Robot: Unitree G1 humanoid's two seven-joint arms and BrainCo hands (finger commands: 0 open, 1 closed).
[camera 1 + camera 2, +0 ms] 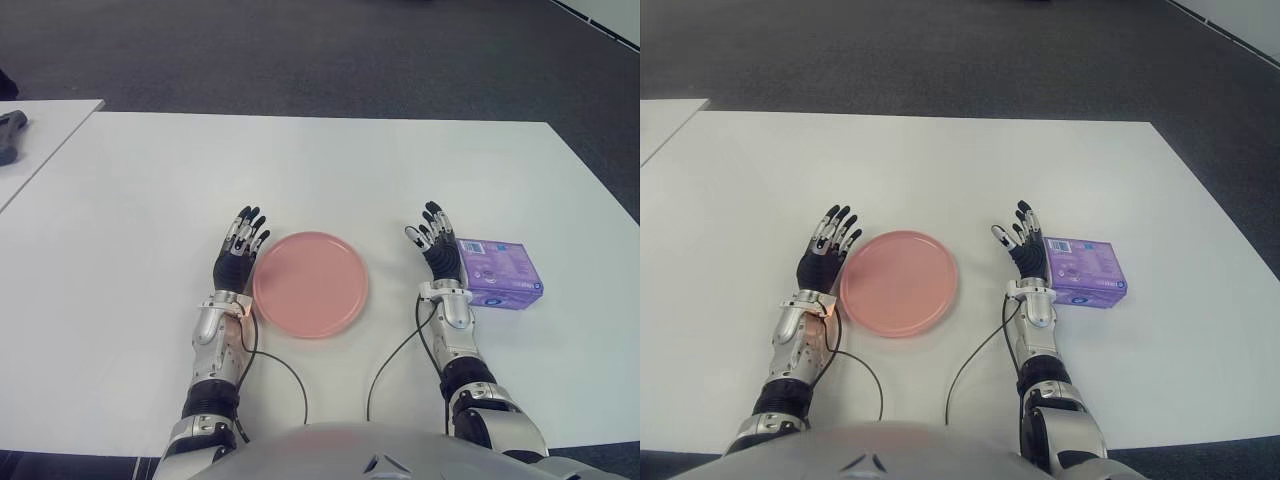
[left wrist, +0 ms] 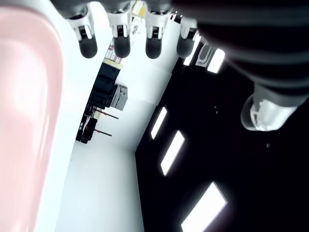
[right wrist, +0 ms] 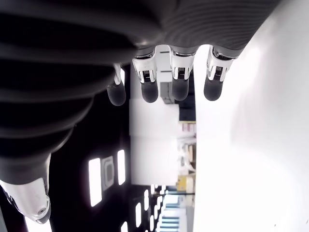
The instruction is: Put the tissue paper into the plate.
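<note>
A round pink plate [image 1: 310, 283] lies on the white table [image 1: 320, 170], between my two hands. The tissue paper is a purple pack [image 1: 500, 270] lying flat on the table, just to the right of my right hand [image 1: 434, 240]. That hand is open, fingers straight and spread, holding nothing, its back close beside the pack. My left hand [image 1: 243, 243] shows at the plate's left edge, also open with fingers extended. In the left wrist view the plate's pink rim [image 2: 24, 121] fills one side. Nothing lies in the plate.
A second white table [image 1: 30, 130] stands at the far left with a dark object [image 1: 10, 135] on it. Black cables [image 1: 390, 365] run from both wrists across the table toward my body. Dark carpet [image 1: 300, 50] lies beyond the far edge.
</note>
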